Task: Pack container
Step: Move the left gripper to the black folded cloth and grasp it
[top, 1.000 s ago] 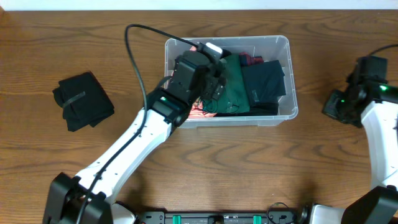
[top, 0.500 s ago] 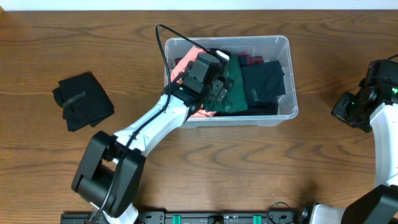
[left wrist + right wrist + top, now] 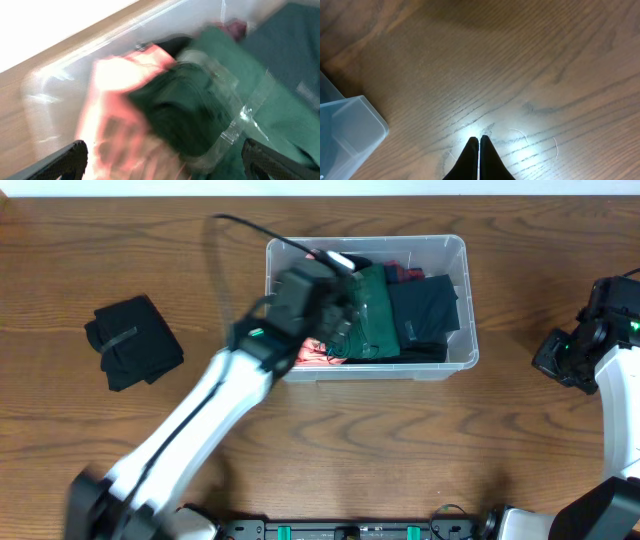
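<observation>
Hovering over the container (image 3: pixel 462 330), our left gripper (image 3: pixel 165 156) gapes wide above green cloth (image 3: pixel 187 117); our right gripper (image 3: pixel 479 146) is closed, empty, above the counter (image 3: pixel 520 75).

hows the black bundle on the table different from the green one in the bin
The black bundle lies alone on the bare table, left of the container. The green one is packed inside it, between a pink cloth and dark clothes. Nothing is over the black bundle, while the open left gripper hangs above the green one. Both are folded cloth.
</observation>
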Controlling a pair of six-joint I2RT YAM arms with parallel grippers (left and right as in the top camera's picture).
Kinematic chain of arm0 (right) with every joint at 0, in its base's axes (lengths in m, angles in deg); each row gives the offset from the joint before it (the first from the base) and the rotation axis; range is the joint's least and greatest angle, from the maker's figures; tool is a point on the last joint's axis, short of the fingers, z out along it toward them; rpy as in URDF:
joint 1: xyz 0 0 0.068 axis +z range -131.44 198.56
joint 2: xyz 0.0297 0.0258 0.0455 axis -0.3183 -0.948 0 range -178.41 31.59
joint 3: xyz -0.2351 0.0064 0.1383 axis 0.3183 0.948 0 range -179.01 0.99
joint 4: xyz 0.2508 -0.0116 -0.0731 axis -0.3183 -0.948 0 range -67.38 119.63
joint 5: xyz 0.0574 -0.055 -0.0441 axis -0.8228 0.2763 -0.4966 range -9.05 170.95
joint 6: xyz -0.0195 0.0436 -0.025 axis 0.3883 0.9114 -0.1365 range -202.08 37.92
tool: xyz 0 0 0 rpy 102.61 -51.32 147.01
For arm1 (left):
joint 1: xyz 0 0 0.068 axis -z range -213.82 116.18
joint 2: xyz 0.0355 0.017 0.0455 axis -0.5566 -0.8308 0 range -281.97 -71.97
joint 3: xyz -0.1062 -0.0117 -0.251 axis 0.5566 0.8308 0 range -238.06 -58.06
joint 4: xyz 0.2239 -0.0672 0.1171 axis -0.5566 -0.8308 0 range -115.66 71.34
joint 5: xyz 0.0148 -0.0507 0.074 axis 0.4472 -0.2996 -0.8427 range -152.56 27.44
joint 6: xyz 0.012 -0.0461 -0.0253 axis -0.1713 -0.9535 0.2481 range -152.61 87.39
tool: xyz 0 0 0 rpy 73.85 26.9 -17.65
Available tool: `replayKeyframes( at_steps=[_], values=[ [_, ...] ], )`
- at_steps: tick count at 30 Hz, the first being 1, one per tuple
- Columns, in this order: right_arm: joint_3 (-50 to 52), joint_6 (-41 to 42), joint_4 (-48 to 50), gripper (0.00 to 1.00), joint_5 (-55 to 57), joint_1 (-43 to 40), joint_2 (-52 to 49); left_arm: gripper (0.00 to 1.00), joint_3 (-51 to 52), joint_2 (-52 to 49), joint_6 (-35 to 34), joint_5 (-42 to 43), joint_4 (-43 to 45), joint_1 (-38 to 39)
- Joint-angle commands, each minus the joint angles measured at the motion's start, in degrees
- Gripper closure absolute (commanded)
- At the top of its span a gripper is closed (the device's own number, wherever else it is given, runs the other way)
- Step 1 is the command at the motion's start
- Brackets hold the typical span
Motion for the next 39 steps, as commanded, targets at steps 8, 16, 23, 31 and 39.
replayKeyframes(
  at_steps=[8,16,23,31,39],
  values=[
    [0.2,-0.3,-0.1,0.97,-0.4,0.0,0.3,0.02,-0.2,10.8,-10.2,-2.7,-14.7,-33.8],
    [0.2,-0.3,-0.1,0.93,-0.4,0.0,0.3,0.02,0.5,-1.3,-11.7,7.8,-8.0,-59.3],
    [0.2,-0.3,-0.1,0.58,-0.4,0.0,0.3,0.02,0.2,-13.5,-6.1,17.1,1.0,-67.2],
    [0.2,-0.3,0.3,0.51,-0.4,0.0,0.3,0.02,0.2,-23.6,-1.2,23.1,5.5,-67.5],
    [0.2,-0.3,0.2,0.51,-0.4,0.0,0.3,0.02,0.2,-31.9,-0.6,28.3,6.2,-67.5]
  ],
)
